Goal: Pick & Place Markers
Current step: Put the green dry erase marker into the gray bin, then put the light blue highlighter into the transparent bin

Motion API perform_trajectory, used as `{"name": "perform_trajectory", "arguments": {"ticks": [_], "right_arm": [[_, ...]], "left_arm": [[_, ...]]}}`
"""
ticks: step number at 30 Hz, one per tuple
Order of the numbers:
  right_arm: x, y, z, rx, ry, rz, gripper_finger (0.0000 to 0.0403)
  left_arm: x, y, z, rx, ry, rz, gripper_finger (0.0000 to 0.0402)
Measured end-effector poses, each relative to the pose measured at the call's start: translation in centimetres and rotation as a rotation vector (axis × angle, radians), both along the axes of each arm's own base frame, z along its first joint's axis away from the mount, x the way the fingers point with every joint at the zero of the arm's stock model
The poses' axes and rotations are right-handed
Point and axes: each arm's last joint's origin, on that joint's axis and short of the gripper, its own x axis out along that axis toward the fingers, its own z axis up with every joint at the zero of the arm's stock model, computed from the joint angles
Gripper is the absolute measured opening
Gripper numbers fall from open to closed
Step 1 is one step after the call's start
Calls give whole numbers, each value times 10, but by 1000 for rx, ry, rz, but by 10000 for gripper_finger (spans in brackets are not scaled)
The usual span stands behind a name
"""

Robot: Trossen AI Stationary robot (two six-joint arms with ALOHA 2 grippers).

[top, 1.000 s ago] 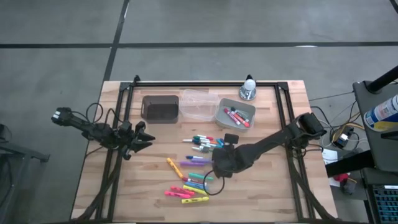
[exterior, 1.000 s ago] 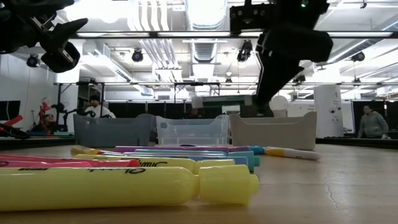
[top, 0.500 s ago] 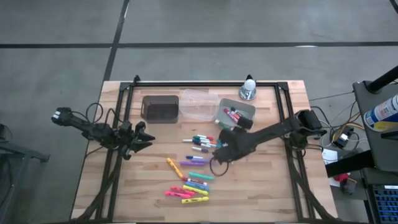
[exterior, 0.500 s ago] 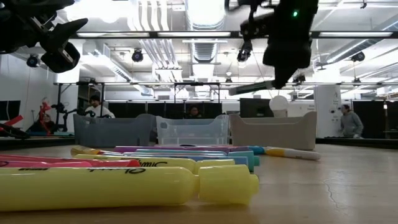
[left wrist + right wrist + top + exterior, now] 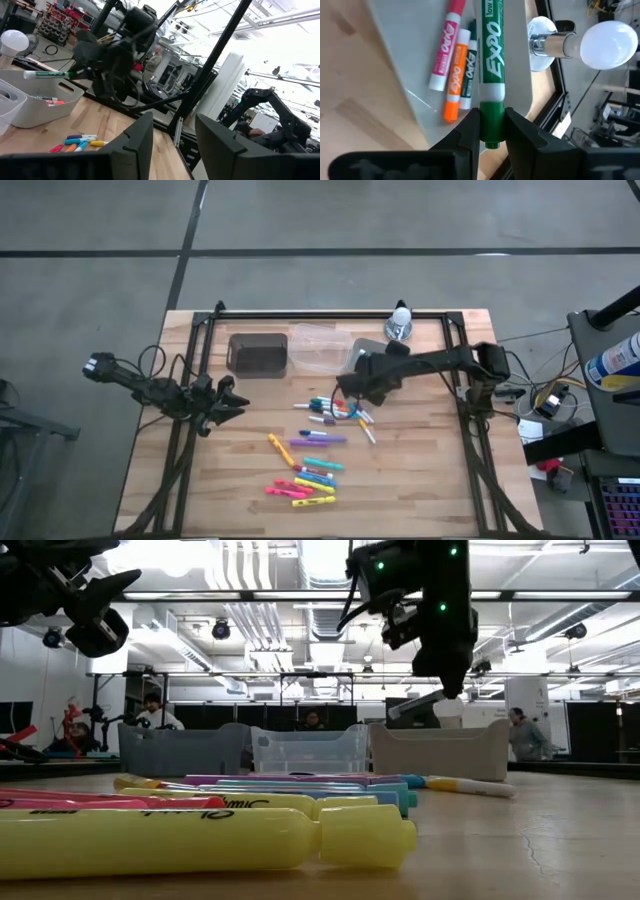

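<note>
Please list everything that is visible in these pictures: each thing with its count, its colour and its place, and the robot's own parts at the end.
Loose markers: about twenty, neon and white-bodied, table middle and front.
Green Expo marker: one, in right gripper above grey bin.
Markers in grey bin: at least three, pink, orange, green.
Grey bin: one, back right.
Clear bin: one, back middle.
Dark bin: one, back left.
White bulb lamp: one, back edge.
Table: one, wooden.
People: several, background room.
Left gripper: open, left side, waiting.
Right gripper: shut on the marker.
</note>
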Motion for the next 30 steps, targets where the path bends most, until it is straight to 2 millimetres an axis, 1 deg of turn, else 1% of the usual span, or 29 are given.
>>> {"name": "perform_trajectory", "arguments": {"ticks": [5, 9, 16, 20, 24, 30], "right_arm": [[-1, -10, 0, 20, 1, -34, 75], [-1, -11, 0, 16, -4, -39, 91], [0, -10, 0, -44, -12, -21, 143], [0, -9, 0, -55, -29, -43, 171], [1, -2, 1, -61, -42, -32, 183], [7, 22, 8, -93, -84, 51, 177]], "left_arm": [[0, 0, 0, -1, 0, 0, 140], [0, 0, 0, 0, 0, 0, 140], [0, 0, 0, 1, 0, 0, 140], [0, 0, 0, 1, 1, 0, 140], [0, 0, 0, 2, 1, 0, 140], [0, 0, 0, 6, 0, 1, 140]]}}
